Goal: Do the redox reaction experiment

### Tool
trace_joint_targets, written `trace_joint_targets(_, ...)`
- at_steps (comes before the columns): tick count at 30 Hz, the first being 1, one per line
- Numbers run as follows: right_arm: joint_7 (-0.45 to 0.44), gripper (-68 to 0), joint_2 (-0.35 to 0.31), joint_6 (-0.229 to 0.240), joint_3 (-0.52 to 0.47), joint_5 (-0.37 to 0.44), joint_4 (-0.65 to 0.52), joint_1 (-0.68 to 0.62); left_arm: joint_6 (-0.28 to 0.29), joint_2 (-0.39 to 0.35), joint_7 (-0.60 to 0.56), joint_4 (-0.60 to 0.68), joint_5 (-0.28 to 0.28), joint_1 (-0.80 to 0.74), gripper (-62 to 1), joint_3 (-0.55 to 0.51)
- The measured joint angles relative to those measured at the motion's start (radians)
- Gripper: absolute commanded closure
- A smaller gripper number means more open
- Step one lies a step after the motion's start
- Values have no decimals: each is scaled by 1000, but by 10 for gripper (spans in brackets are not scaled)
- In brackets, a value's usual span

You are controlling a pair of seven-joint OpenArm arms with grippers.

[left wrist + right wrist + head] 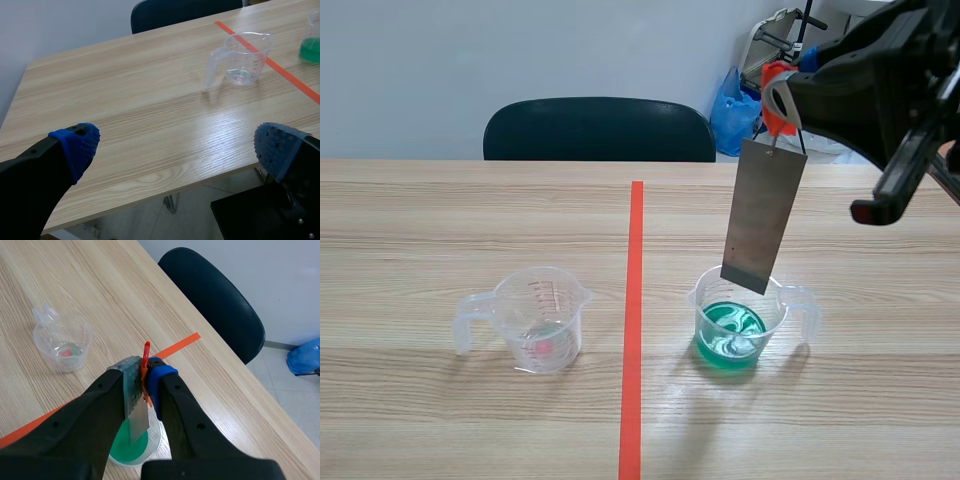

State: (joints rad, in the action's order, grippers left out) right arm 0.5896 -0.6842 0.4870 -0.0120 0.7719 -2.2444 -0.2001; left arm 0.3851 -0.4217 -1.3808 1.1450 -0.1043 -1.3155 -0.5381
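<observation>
Hanging from the right gripper, a flat grey rectangular metal plate was suspended upright with a slight tilt over the right-hand cup. The gripper's fingers were clamped together on a small orange-red clip from which the plate hung by a thin wire, with the plate's upper end just below the fingers. That arm came in raised from the right side of the scene view. Below the plate stood a clear plastic measuring cup with green liquid, its handle turned away from the tape line. The plate's lower edge sat over the cup's mouth, about level with the rim and above the green surface; whether it dipped below the rim could not be told.

Across the orange-red tape line, well apart from the green cup, stood a second clear plastic measuring cup with red graduation marks. A little clear liquid with a pinkish tint lay at its bottom, and its handle pointed away from the line.

The left gripper held nothing, its two blue dotted pads spread wide apart near the edge of the light wooden table, well short of both cups.

Behind the table stood a black padded chair, and a blue plastic bag sat beyond it near the wall.
</observation>
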Motion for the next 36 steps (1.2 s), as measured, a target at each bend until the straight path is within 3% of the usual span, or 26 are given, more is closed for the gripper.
trace_joint_targets(36, 0, -6, 0, 0, 0, 19, 0, 0, 0, 0, 0, 0, 0, 0, -623, 0)
